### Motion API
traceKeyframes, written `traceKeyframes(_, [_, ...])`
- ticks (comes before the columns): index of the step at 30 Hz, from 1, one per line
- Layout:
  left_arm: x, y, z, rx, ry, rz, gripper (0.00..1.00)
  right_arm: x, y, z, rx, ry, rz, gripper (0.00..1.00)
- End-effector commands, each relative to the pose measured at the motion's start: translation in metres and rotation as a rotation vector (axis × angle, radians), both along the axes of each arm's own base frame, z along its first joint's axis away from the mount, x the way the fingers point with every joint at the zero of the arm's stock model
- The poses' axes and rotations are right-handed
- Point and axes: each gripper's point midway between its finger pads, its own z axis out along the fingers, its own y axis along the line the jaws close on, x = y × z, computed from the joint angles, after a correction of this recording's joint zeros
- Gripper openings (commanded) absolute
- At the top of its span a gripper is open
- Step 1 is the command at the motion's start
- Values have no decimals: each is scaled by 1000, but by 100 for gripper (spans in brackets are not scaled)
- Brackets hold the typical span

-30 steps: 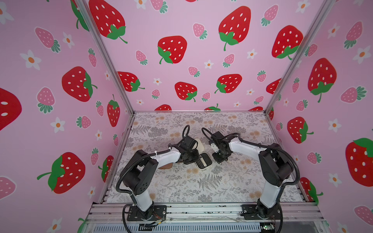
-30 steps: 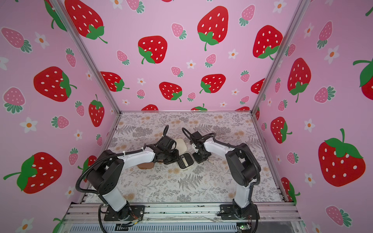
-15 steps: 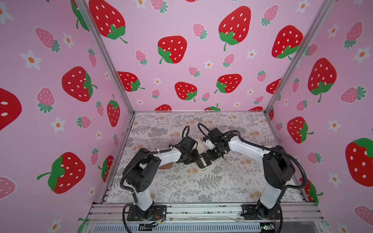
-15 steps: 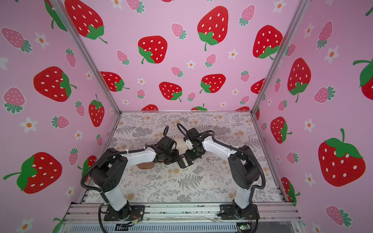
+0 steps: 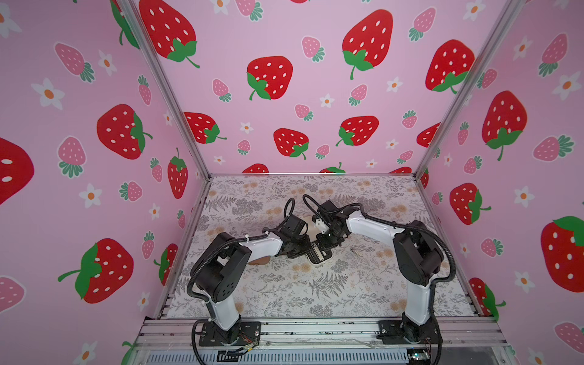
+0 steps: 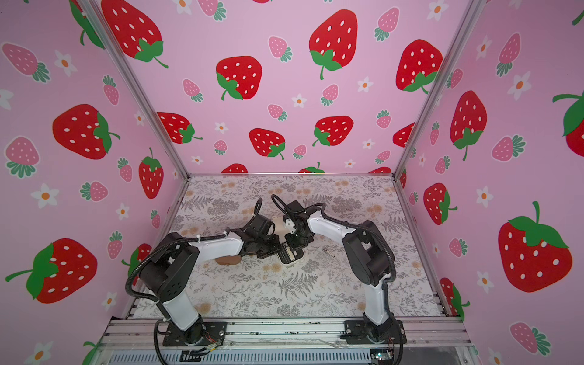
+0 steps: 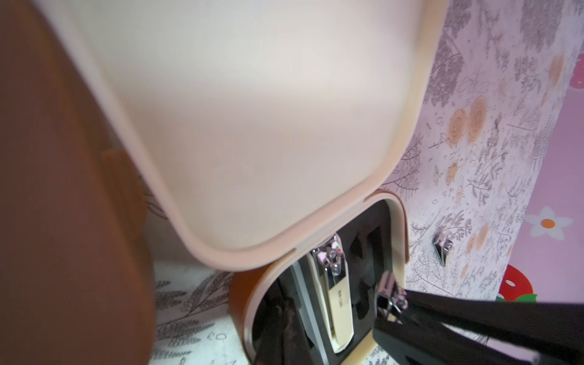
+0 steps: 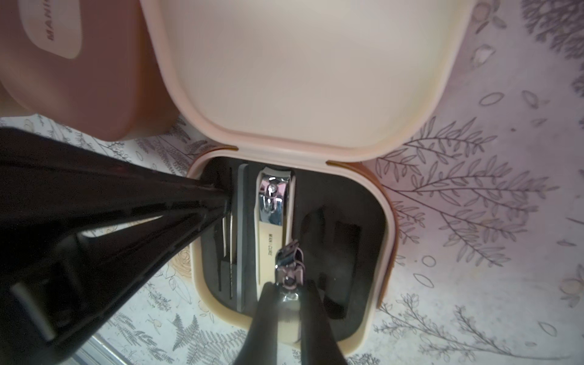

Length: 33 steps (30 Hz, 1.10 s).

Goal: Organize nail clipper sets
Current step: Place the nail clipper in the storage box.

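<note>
Right wrist view first, best seat going. Looking straight down into the open case (image 8: 387, 246), lid (image 8: 316, 69) tipped back, cream inside, slivers of brown on the outer shell. Black insert (image 8: 341, 189) with a big nail clipper (image 8: 274, 218) seated in its slot, a grey file (image 8: 242, 240) right beside that, slim tools (image 8: 230, 240) one step further over. Right gripper (image 8: 289, 286) clamped on a small nail clipper (image 8: 289, 262), poised over the insert just beside the big one; touching the foam or not, can't tell. Left gripper (image 8: 222, 202) pinched fully together, nothing visible between the fingers, tips down on the insert by the slim tools. Brown case (image 8: 94, 88) with a pale lettered patch (image 8: 53, 28) parked next to the lid.

Left wrist view: mostly lid and a blurry brown wall, plus the same big clipper and the right gripper's catch from the opposite side. Bonus here, hidden from the right wrist: a loose clipper (image 7: 442, 251) lying on the floral table cover (image 7: 474, 158), near the case but not touching.

Both top views: whole layout at last. Case (image 5: 323, 261) (image 6: 292, 261) mid-table, nearly buried under both grippers. Loose clipper (image 5: 356, 252) (image 6: 328, 252) off to the robot's right of it. Brown lump (image 5: 259, 261) (image 6: 228, 260) poking out from under the left forearm (image 5: 262, 245); same brown case or another, can't tell.
</note>
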Motion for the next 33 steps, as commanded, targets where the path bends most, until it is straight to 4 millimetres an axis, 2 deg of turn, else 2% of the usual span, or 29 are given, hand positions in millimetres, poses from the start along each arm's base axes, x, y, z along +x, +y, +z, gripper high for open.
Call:
traceKeyframes(1, [-8,14,-12,47,39,24,0,2,1,-3,-21,6,-9,4])
traceKeyframes(17, [-9,13,-12,41,41,21,0,12,-1,-23,-80,-2,-45,3])
traceKeyframes(25, [-7,12,-11,38,41,19,0,7,-19,-34,-166,6,-71,3])
traceKeyframes(33, [-7,12,-11,37,43,16,0,3,-40,-48,-358,-21,-25,3])
